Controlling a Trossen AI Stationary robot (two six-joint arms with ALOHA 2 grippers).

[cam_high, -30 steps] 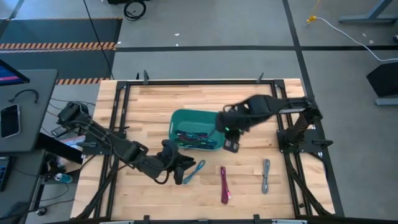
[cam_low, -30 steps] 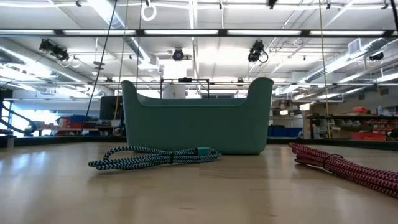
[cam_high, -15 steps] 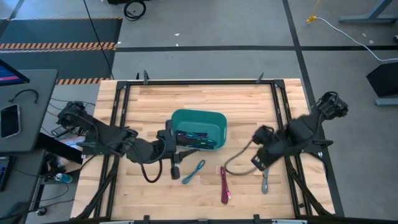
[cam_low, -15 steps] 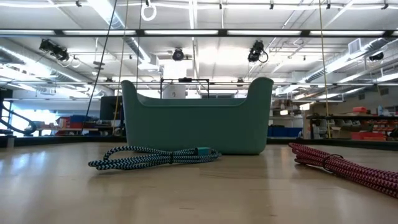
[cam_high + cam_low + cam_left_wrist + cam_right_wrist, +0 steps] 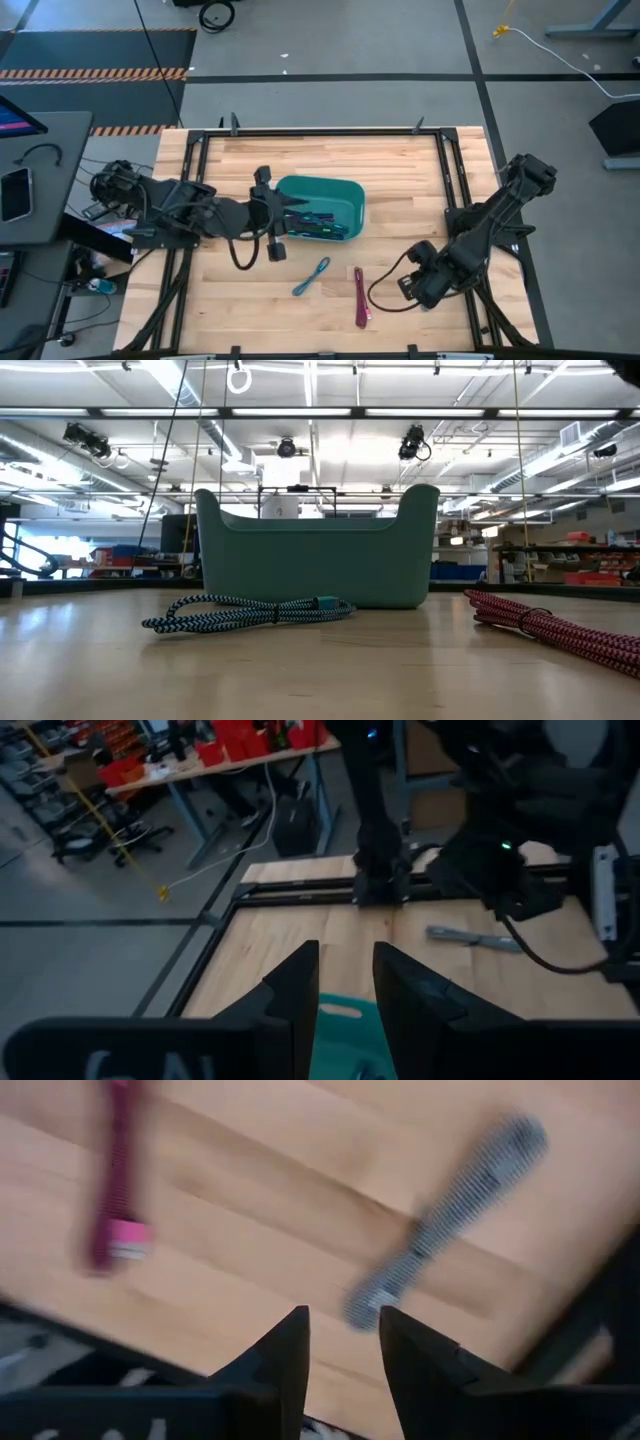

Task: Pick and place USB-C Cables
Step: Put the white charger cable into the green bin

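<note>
The teal bin [image 5: 318, 190] holds several coloured cable bundles [image 5: 315, 222]. Three bundles lie flat on the table near it: a cyan cable [image 5: 312, 276] [image 5: 250, 612], a magenta cable [image 5: 360, 297] [image 5: 550, 628] [image 5: 118, 1190] and a grey cable [image 5: 440, 1230] [image 5: 470, 935]. My right gripper [image 5: 420, 285] [image 5: 342, 1350] hovers open just above the grey cable, which it hides in the high view. My left gripper [image 5: 275, 215] [image 5: 345, 990] is part open high above the bin's left rim [image 5: 345, 1018], pointing toward the table's right, holding nothing.
A black frame [image 5: 320, 132] runs round the table, and its rails stand close to both arm bases. A cable loop [image 5: 385, 295] from the right arm hangs beside the magenta cable. Bare wood lies along the far side and the near left corner.
My right gripper has swung from over the bin's right end toward the table's near right and come down over the grey cable. My left gripper has drawn away from the cyan cable toward the far side, up high above the bin's left rim. The loose cables have stayed put.
</note>
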